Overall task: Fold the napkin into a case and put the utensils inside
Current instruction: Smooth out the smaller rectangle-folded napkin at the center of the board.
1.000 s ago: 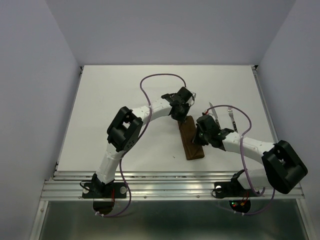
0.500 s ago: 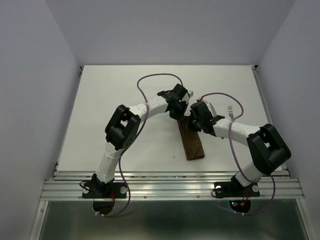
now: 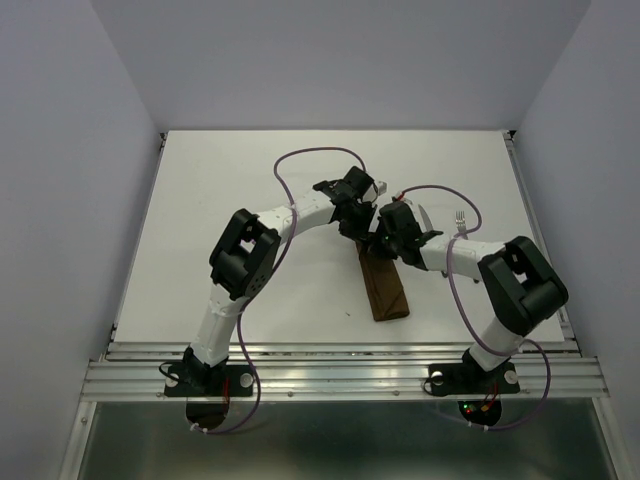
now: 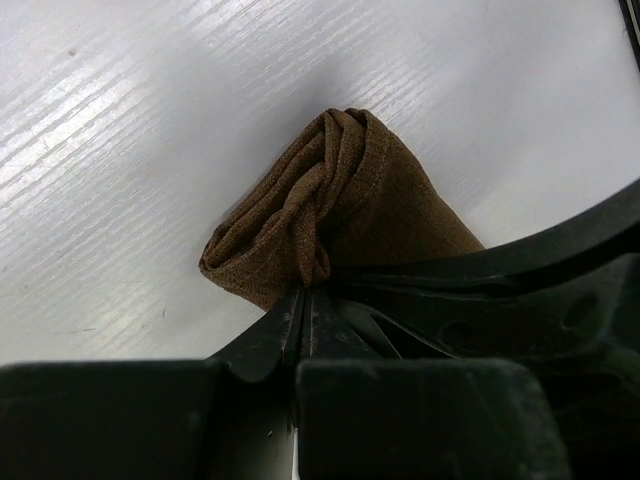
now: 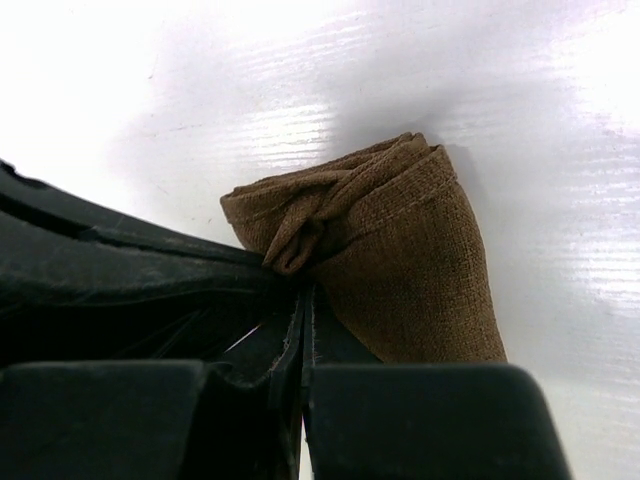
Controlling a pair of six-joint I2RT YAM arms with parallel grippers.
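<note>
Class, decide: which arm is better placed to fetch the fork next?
Right, probably. Both pinch the far end of the napkin, but the fork lies nearer the right gripper than the left gripper.

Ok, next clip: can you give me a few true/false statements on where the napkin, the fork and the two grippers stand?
1. The left gripper is shut on the napkin. True.
2. The right gripper hangs open above it. False: it too is shut on the napkin's bunched end.
3. The napkin lies spread as a full square. False: it is folded into a narrow strip.
4. The fork lies on the table, outside the napkin. True.
</note>
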